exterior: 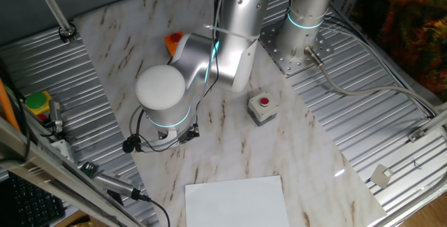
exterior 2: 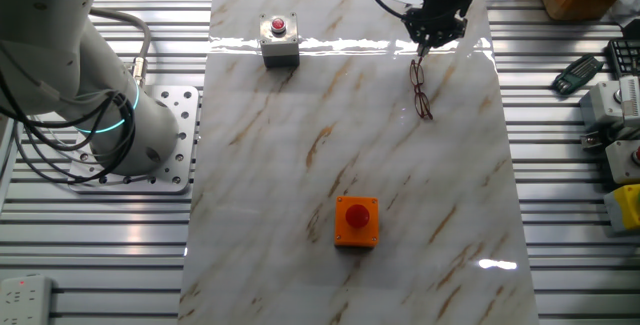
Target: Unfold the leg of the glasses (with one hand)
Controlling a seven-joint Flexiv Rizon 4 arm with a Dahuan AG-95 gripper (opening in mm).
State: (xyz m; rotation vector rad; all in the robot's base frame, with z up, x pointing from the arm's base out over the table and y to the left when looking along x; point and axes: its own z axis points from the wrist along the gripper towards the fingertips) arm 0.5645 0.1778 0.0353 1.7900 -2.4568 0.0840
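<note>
Marble-look white table (exterior: 307,150) with brown veins fills one fixed view; the silver arm's round white joint cap hides part of the gripper and the glasses completely, so from here I can't tell what the fingers are doing; a small grey box with a red button (exterior: 262,107) sits just right of the arm, apart from it.

The other fixed view is way more useful; the black two-finger gripper (exterior 2: 424,45) hangs right over the top end of the small thin-wire reddish-brown glasses (exterior 2: 421,89), fingers pinched narrow, though whether they actually hold the wire is too small to tell; an orange box with a red button (exterior 2: 356,220) sits well apart, lower down.

Risk as I see it: that frame looks light and slippery on smooth stone, so the whole thing could just slide or rotate instead of the leg swinging out; a thin leg could also slip from the pinch or bend. Glasses lie flat, look folded, slim and dark.
</note>
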